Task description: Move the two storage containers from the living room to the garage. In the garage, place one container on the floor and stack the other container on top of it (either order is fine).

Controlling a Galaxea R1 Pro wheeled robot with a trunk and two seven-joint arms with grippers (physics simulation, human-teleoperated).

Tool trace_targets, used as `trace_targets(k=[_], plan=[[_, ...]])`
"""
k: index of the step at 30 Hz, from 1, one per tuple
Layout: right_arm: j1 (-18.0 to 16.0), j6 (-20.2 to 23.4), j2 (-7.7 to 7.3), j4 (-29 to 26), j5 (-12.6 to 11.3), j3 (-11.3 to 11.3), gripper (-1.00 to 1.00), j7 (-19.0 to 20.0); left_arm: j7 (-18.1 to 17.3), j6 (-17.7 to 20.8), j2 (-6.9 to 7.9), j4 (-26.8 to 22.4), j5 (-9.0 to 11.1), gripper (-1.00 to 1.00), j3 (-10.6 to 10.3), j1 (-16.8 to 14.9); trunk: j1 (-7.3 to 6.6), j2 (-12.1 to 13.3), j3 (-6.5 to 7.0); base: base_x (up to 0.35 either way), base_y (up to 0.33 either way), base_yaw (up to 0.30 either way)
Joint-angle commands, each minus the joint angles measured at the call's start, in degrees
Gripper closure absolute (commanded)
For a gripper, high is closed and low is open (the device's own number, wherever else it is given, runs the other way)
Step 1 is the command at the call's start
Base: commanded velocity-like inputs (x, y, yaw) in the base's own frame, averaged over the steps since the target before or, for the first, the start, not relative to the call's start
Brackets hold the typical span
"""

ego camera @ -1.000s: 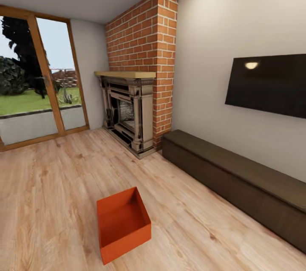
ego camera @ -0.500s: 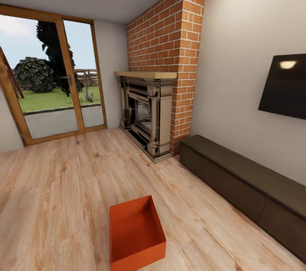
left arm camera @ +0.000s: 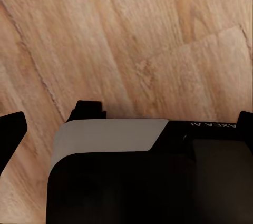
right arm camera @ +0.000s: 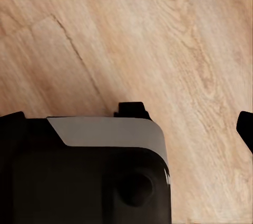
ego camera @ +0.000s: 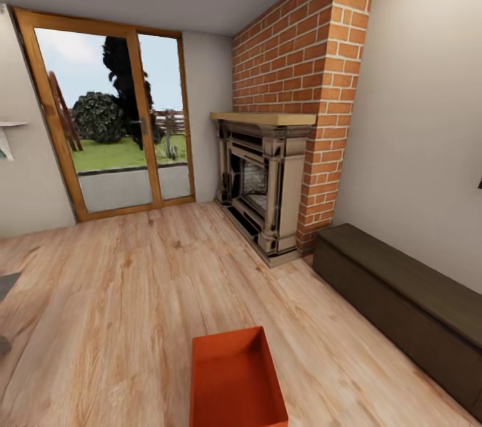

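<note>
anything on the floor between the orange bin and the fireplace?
Nothing. In the head view, the stretch from the storage container up to the fireplace is bare wood plank flooring. The low cabinet sits off to the side, along the wall.

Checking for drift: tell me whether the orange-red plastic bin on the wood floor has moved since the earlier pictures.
No. The orange-red plastic bin keeps its place relative to the red brick fireplace and long dark-brown cabinet; the whole view shifted together, so the camera moved.
</note>
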Motion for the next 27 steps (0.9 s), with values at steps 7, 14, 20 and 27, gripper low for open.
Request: trace_targets(k=[7, 14, 20, 27], plan=[[-0.1, -0.3, 0.04, 0.2, -0.4, 0.4, -1.00, 0.0, 0.0, 0.0, -0.01, 0.0, 0.6, -1.00, -0.2, 0.0, 0.03, 0.0, -0.06, 0.281, 0.000, 0.269], [-0.1, -0.3, 0.04, 0.2, -0.4, 0.4, -1.00, 0.0, 0.1, 0.0, 0.03, 0.0, 0.7, -1.00, -0.1, 0.0, 0.03, 0.0, -0.06, 0.145, 0.000, 0.179], [-0.1, -0.2, 0.04, 0.2, -0.5, 0.4, -1.00, -0.1, 0.1, 0.0, 0.07, 0.0, 0.7, -1.00, -0.1, 0.0, 0.03, 0.0, -0.06, 0.013, 0.000, 0.019], [-0.1, -0.2, -0.03, 0.2, -0.5, 0.4, -1.00, 0.0, 0.1, 0.1, 0.01, 0.0, 0.8, -1.00, -0.1, 0.0, 0.03, 0.0, -0.06, 0.002, 0.000, 0.125]])
